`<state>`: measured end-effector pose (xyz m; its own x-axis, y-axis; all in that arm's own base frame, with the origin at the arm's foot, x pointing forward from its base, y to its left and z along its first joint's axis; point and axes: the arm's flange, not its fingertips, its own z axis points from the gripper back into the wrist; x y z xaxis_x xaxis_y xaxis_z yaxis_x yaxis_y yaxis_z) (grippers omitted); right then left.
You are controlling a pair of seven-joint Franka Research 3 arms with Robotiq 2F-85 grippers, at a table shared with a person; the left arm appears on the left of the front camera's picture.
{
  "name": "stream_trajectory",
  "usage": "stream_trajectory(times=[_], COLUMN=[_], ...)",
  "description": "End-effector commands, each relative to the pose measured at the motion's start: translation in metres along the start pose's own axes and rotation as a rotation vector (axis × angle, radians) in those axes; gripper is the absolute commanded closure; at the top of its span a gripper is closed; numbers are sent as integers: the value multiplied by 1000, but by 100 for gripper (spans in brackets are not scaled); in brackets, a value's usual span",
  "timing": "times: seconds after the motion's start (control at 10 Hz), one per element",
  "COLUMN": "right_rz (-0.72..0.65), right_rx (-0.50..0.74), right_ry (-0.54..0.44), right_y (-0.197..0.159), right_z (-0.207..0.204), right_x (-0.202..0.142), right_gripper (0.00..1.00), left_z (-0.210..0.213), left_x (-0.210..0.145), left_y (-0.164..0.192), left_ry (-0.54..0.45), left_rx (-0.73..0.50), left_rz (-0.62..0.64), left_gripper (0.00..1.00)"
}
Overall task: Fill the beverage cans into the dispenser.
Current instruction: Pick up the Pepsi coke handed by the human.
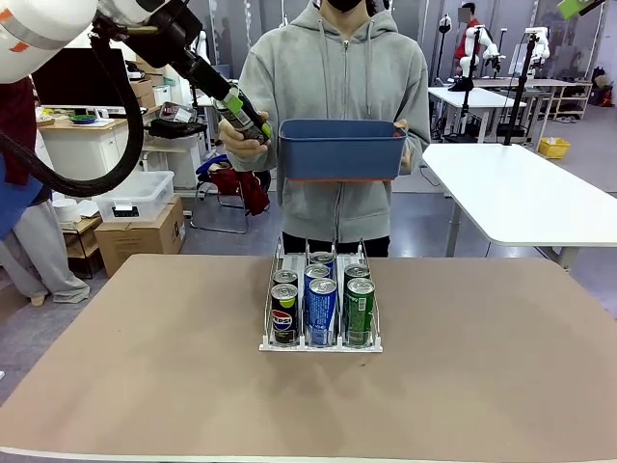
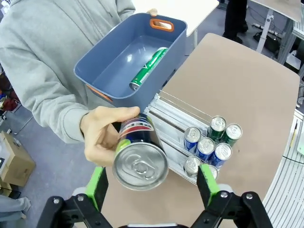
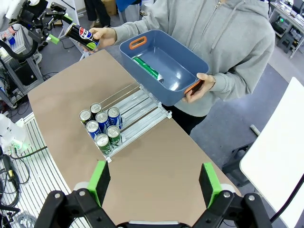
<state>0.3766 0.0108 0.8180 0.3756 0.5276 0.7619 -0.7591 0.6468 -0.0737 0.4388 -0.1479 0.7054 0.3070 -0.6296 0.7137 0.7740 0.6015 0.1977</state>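
Observation:
A person's hand (image 2: 99,135) holds a black Pepsi can (image 2: 140,159) out between the fingers of my left gripper (image 2: 152,185). The gripper is open, with its green pads on either side of the can and not touching it. In the front view this can (image 1: 239,114) is high at the left, beside the blue bin (image 1: 342,149) that the person's other hand carries. One green can (image 2: 148,69) lies in the bin. The clear dispenser (image 1: 321,342) stands mid-table with several cans (image 1: 321,304) in its lanes. My right gripper (image 3: 154,183) hangs open high above the table, holding nothing.
The brown table (image 1: 145,386) has free room to the left, right and front of the dispenser. The person stands at the far edge, and the bin is in the air above the rear of the rack (image 3: 142,102). White tables (image 1: 521,188) stand farther back on the right.

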Motion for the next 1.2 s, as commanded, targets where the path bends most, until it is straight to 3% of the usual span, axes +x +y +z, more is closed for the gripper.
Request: stream_trajectory(times=[0.0, 0.6, 1.1], right_rz=[-1, -1, -1], right_rx=[5, 5, 5], right_ry=[1, 1, 1], right_y=[1, 1, 1], right_z=[0, 0, 0], right_x=[-2, -2, -2], right_gripper=[0, 0, 0], left_z=[-10, -29, -31], left_x=[-5, -5, -3], left_y=[1, 8, 8], left_ry=[-56, -63, -13], left_rx=[24, 18, 27], left_rz=[0, 20, 14], left_gripper=[0, 0, 0])
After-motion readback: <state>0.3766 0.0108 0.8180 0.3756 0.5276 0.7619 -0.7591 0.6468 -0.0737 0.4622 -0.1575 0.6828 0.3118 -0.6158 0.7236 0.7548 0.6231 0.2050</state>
